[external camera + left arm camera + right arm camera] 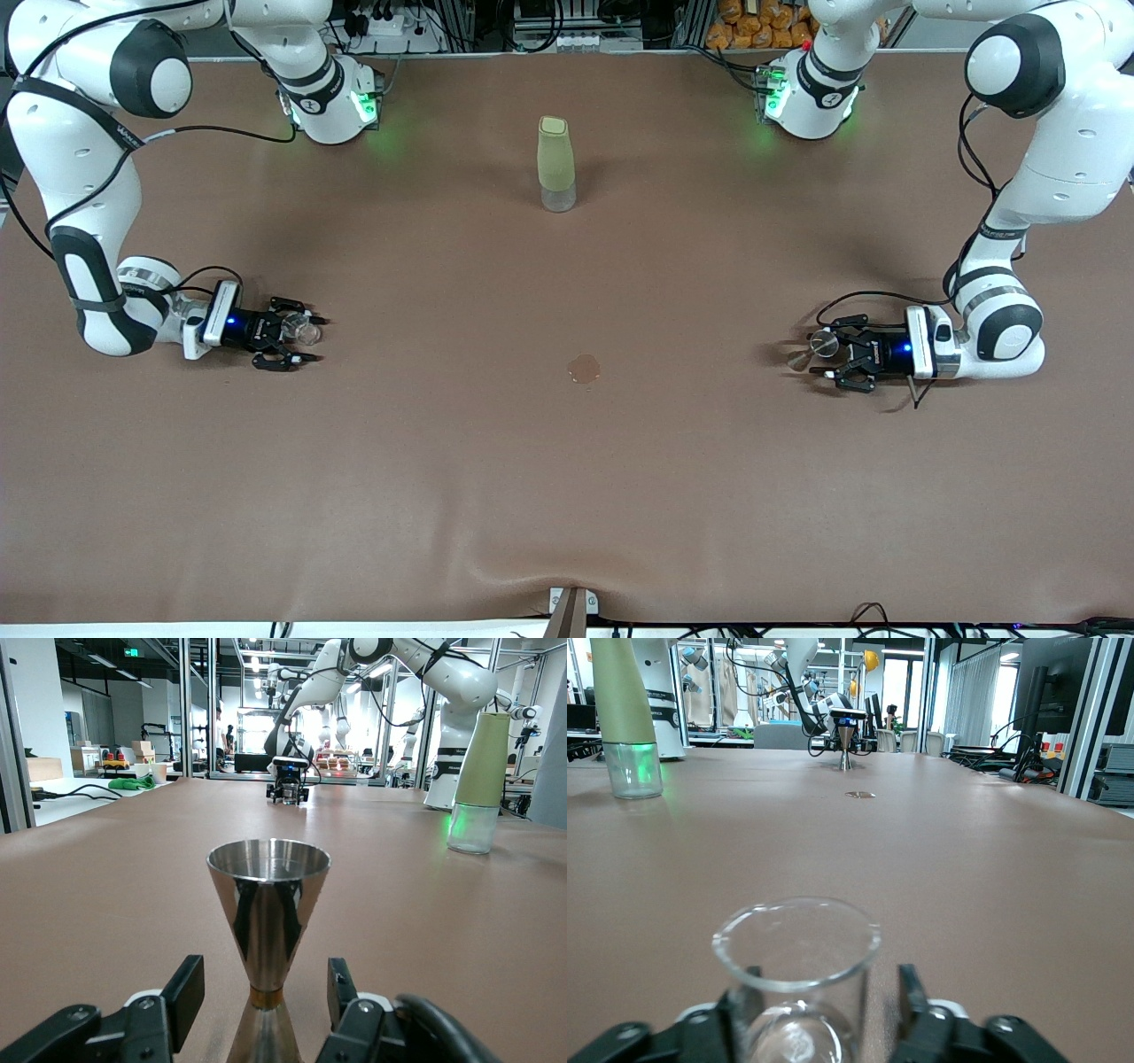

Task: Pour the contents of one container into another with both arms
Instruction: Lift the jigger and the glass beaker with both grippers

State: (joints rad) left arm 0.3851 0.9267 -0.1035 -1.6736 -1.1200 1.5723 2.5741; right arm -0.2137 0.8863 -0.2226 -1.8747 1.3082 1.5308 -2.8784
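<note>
Now pre-grasp: left claw open, straddling steel jigger; right claw open around glass beaker, both well apart from green bottle. Next: close, lift.

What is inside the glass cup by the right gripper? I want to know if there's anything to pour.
The glass cup between the right gripper fingers looks empty; its base shows through the clear glass.

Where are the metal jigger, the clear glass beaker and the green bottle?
metal jigger (268,904), left wrist view, upper cone.
clear glass beaker (796,979), right wrist view, front wall.
green bottle (555,155), front view, green sleeve.
</note>
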